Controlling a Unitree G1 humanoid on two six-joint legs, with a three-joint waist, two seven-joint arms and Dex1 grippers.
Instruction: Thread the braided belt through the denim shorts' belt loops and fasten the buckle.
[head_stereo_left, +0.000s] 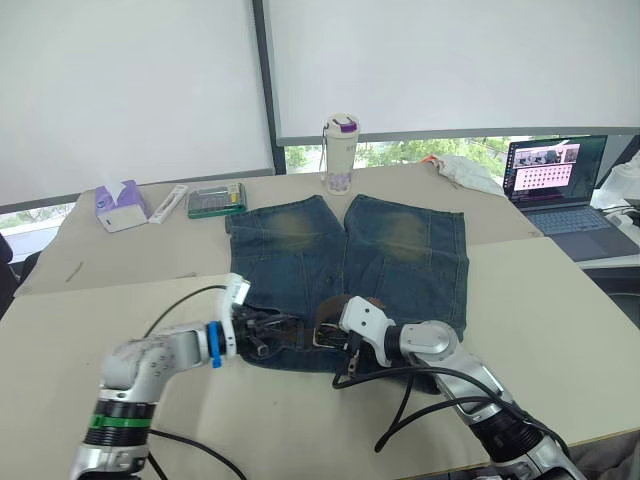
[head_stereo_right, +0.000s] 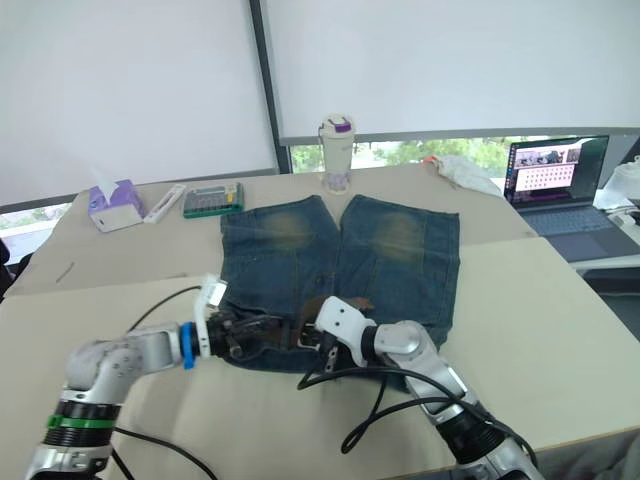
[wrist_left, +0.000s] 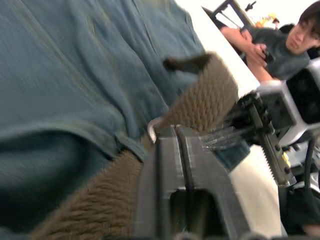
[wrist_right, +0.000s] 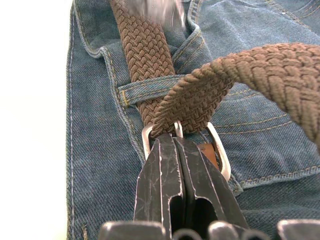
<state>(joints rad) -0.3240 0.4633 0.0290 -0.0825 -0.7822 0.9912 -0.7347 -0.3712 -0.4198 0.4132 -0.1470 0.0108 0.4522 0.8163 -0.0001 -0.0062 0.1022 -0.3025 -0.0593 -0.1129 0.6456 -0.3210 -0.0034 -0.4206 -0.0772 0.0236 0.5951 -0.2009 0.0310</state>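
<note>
- I can read no brand or lettering anywhere; the laptop screen shows rows of small tiles, too small for me to make out, and the denim carries no visible label.
- The denim shorts lie flat on the table, waistband toward me, legs pointing away, each leg with a yellowish worn patch.
- The braided belt is an olive-brown weave. In the right wrist view I see it pass under one of the belt loops, then a second stretch arcs over and comes down into the buckle.
- The buckle is a silvery frame with a bit of brown leather beside it, lying on the waistband near the shorts' middle.
- My right gripper reaches in from the near right, forearm angled across the table edge; its two fingers are pressed together at the buckle frame where the belt enters, seemingly pinching the pin or the strap there, though I can't tell which.
- My left gripper comes in from the left, elbow bent, pointing along the waistband; its fingers are closed together against the belt.
- Beyond the shorts stand a bottle, a tissue box and a flat case.
- A seated person shows in the left wrist view.
</note>
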